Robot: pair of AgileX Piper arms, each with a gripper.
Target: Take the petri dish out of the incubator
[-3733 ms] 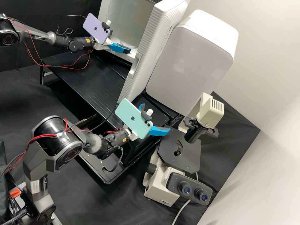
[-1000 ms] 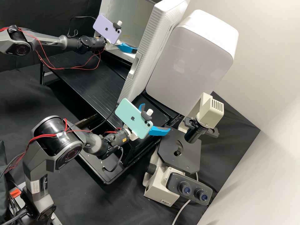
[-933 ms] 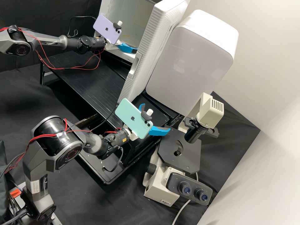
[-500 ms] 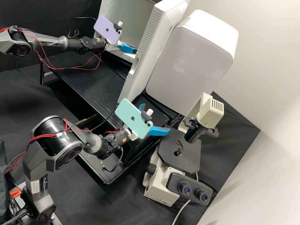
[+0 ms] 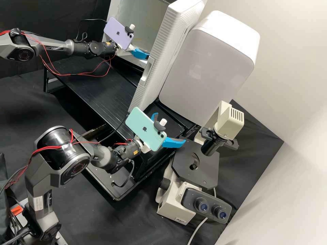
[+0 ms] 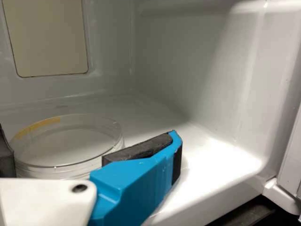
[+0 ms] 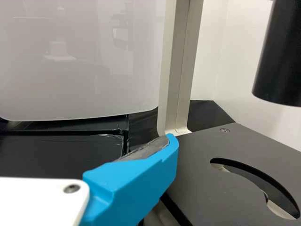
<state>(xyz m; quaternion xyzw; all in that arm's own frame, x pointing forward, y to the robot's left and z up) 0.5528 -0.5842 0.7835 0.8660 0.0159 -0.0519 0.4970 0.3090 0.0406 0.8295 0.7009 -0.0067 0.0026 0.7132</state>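
open incubator, petri dish inside

My workspace: a low black slatted bench sits on a black cloth that covers the whole tabletop. Dark backdrop behind the far end. A plain white wall runs along the right side of the high view, a soft shadow low on it. A white microscope with a black stage stands on the cloth just beside the bench. Light is even.

Petri dish on incubator floor, left pincer around it, microscope to incubator's right.
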